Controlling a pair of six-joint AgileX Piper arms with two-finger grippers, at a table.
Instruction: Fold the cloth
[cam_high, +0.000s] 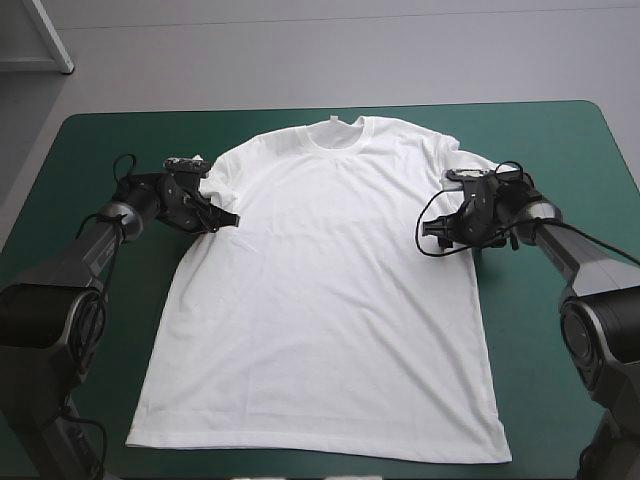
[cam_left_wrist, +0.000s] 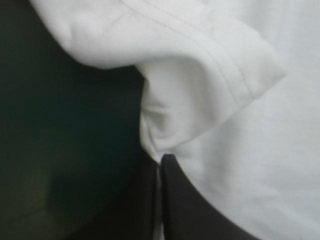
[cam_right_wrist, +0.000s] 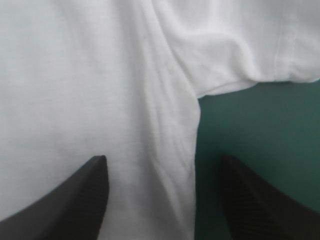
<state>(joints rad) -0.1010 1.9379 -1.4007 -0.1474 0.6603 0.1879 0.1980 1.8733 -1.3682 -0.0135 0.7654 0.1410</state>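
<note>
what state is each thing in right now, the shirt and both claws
T-shirt: spread flat on the teal-green cover, neck toward the far edge, not yet folded
left claw: shut on the T-shirt at one armpit
right claw: open, one finger over the T-shirt and one over the cover, astride the side edge by the other armpit

The T-shirt (cam_high: 330, 300) is soft, matt white cloth, finely knit, with double stitching along the sleeve hem (cam_left_wrist: 225, 65). The desk cover (cam_high: 560, 140), teal-green, looks smooth and matt. The right pincer (cam_right_wrist: 163, 162) has black fingers (cam_right_wrist: 260, 205) with a faint woven sheen.
</note>
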